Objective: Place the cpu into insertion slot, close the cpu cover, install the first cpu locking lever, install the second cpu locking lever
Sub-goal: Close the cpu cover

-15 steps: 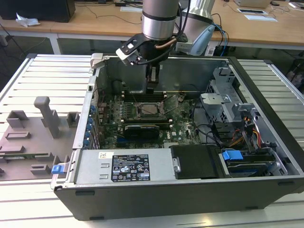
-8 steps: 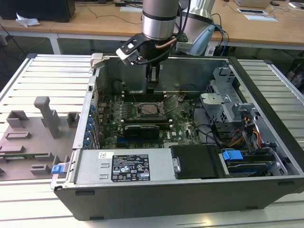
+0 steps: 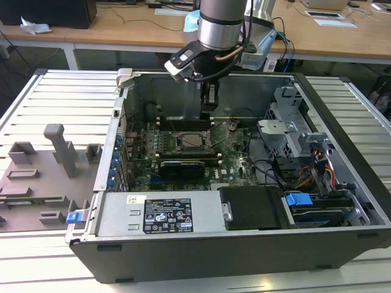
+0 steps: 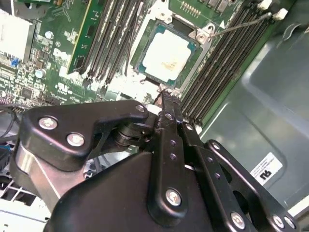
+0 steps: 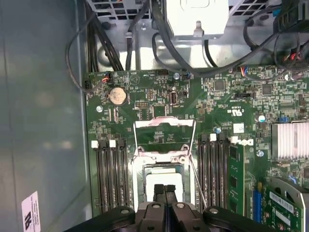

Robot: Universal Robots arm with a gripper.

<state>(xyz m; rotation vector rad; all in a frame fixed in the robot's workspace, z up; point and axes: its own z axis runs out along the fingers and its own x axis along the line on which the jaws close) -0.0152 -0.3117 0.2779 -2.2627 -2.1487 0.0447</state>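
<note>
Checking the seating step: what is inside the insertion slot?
The cpu lies in the insertion slot, pale metal top up. In the first wrist view the shut gripper covers part of it. The slot's contacts beneath it are hidden.

behind: wooden desks [image 3: 122, 27] | support: ribbed metal table [image 3: 61, 91] | light: even

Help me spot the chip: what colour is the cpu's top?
The cpu has a pale silver-grey top; second wrist view shows it best.
</note>
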